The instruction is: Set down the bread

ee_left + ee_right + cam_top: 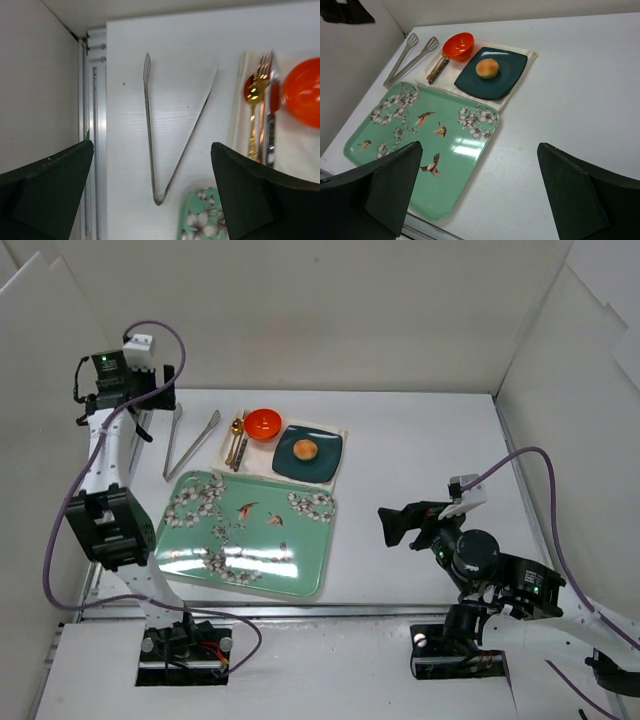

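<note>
The bread [305,449], a small round golden-brown bun, lies on a dark teal square plate [326,463] at the middle back of the table. In the right wrist view the bread [487,68] sits in the middle of the plate [507,75]. My right gripper [395,525] is open and empty, high over the table well to the right and nearer than the plate, and its view [480,150] faces the plate. My left gripper [158,410] is open and empty at the far left back, and its view [152,150] looks down on the metal tongs.
An orange bowl [263,424] and gold cutlery [237,443] lie on a cream mat left of the plate. Metal tongs [190,443] lie open further left. A green flowered tray [245,532] lies in front. White walls enclose the table.
</note>
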